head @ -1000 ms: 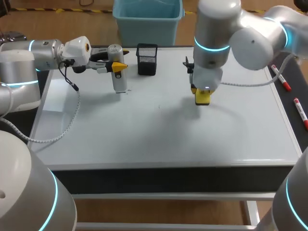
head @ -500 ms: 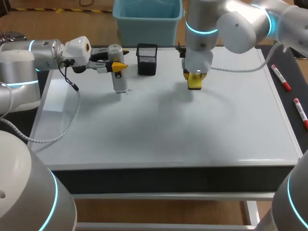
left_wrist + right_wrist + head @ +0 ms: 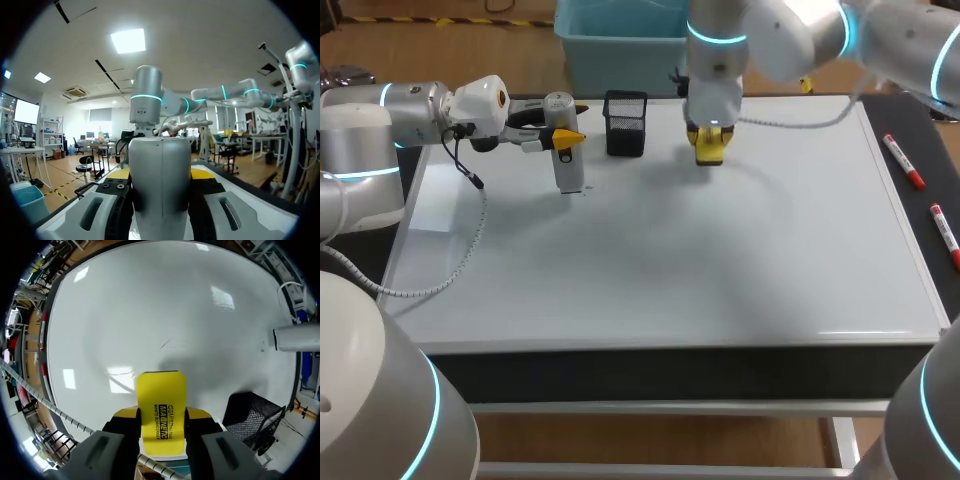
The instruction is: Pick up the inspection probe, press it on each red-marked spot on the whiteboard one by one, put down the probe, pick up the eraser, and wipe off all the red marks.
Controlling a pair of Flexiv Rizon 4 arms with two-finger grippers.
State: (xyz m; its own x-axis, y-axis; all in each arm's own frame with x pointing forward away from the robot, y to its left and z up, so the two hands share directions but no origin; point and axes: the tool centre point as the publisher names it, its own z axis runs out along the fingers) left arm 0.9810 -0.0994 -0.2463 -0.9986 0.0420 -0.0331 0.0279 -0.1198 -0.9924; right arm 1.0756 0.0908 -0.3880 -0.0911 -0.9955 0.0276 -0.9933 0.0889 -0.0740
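Yellow rectangular eraser (image 3: 708, 146) (image 3: 161, 407) clamped in right tool (image 3: 709, 141) (image 3: 161, 418), by far edge of glossy whiteboard (image 3: 670, 260), just right of black mesh basket (image 3: 625, 123), silver cylindrical probe (image 3: 566, 152) (image 3: 160, 190) upright far left, gripped by left tool (image 3: 561, 138) (image 3: 160, 173), both well apart from near edge.

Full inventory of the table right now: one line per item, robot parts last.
flat white whiteboard: one, white, covers most of the table top
silver cylindrical inspection probe: one, silver-grey, held upright above the whiteboard's far left part
black wire-mesh basket: one, black, at the board's far edge, between probe and eraser
yellow block eraser: one, yellow, near the far edge, right of the basket
marker pens: two, white and red, on the dark strip right of the board
red marks: none visible
left gripper: yellow tips, shut on the probe
right gripper: yellow tips, shut on the eraser
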